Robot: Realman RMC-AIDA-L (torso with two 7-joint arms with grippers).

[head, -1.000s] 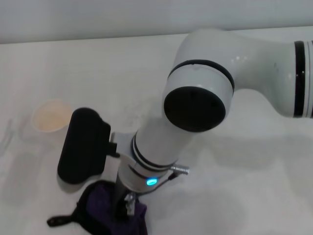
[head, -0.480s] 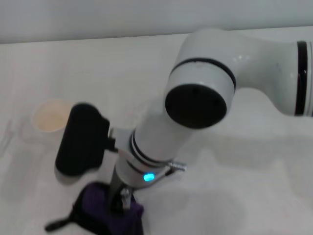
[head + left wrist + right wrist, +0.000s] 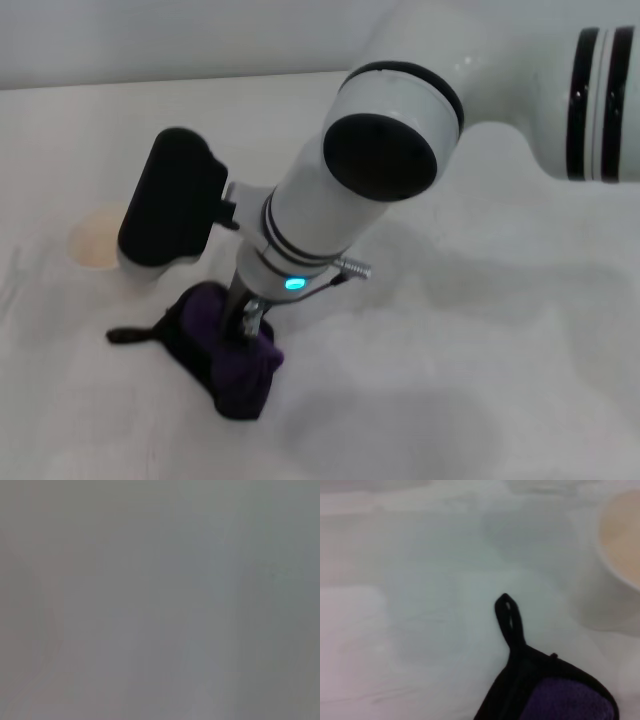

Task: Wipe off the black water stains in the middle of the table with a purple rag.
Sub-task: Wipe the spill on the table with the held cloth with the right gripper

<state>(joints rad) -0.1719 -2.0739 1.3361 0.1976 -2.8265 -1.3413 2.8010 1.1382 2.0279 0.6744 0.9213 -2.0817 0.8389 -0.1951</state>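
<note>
One right gripper [image 3: 247, 322] has its jaws pinching the bunched purple rag [image 3: 225, 350] on the table [image 3: 480, 380].

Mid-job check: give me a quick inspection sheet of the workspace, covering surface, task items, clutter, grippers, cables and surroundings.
Surface: white table, faint grey smudges.
Purple rag: purple rag bunched on the table under the right arm's tool end; black loop tab lies flat, pointing left.
Black water stains: nothing seen; may lie hidden under the rag or arm.
Clutter: white paper cup to the robot's left of the rag, apart from it.
Right gripper: right gripper down at the rag, pressing or gripping it.
Left gripper: not in view; its wrist view shows only blank grey.
Cables: short dark cable at the right gripper.
Surroundings: pale wall beyond the table's far edge.
</note>
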